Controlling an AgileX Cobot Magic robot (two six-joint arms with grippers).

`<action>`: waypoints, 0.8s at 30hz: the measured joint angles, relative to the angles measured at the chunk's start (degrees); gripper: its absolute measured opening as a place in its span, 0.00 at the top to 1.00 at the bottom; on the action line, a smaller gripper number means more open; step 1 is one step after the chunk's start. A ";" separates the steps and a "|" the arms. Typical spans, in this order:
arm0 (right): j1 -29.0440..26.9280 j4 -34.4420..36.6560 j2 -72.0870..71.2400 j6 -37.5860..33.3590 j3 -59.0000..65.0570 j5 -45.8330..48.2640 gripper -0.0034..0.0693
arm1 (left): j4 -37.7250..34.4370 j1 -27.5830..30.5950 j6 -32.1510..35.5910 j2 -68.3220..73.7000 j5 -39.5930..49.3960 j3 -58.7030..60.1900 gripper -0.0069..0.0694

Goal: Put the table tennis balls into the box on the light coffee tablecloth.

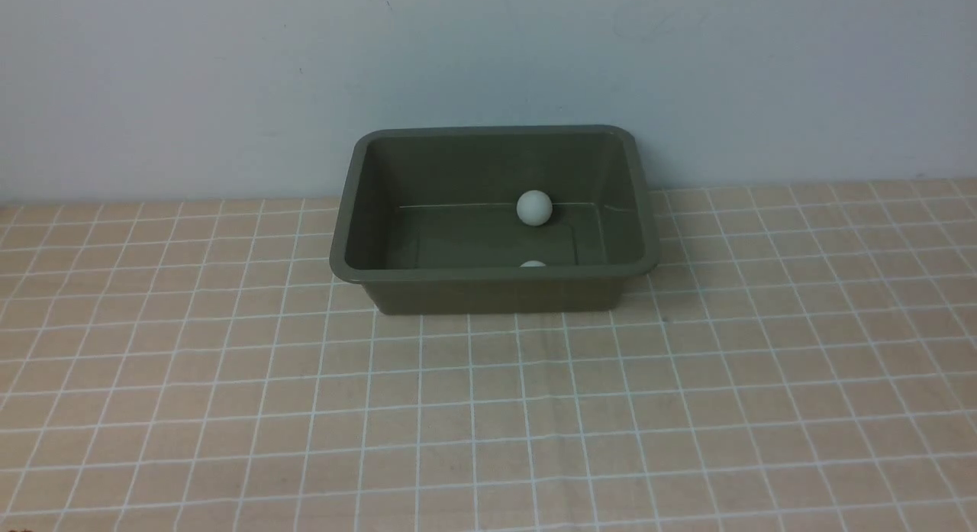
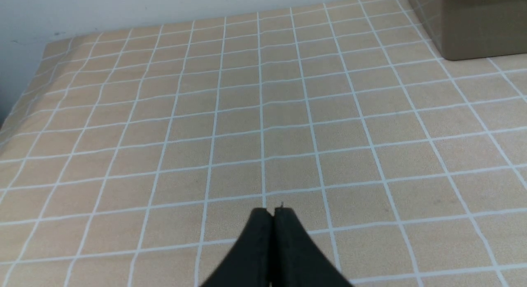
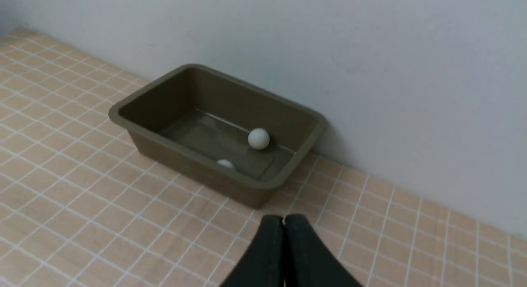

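The box is sitting on the light coffee tablecloth at the far middle of the counter, right up by the wall. It's lying with its long axis running left to right along that wall, and its open side is facing straight up. Both table tennis balls are resting inside it, a touch right of the middle. The far ball is sitting by the far wall of the box. The near ball is tucked down by the near wall, so only its top is peeking over the rim.

The views are each giving me different stuff. The front view is showing the whole box square on, but neither arm is appearing in it. The right wrist view is looking at the box from an angle off to its right, and both balls are showing there too. The left wrist view is only catching one outer corner of the box, with no way to see inside, and the rest is plain cloth.

The left jaws are pressed together with nothing between them, hanging over bare cloth. The right jaws are looking the same, together and holding nothing, hanging high up, well away from the box.
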 joint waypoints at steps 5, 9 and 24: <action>0.00 0.06 -8.04 0.69 15.04 -8.48 0.98 | 0.00 0.00 0.00 0.00 0.00 0.00 1.00; 0.00 0.93 -11.39 0.69 20.81 -11.47 0.98 | 0.00 0.00 0.00 0.00 0.00 0.00 1.00; 0.00 4.20 -14.45 4.49 25.18 -11.06 0.98 | 0.00 0.00 0.00 0.00 0.00 0.00 1.00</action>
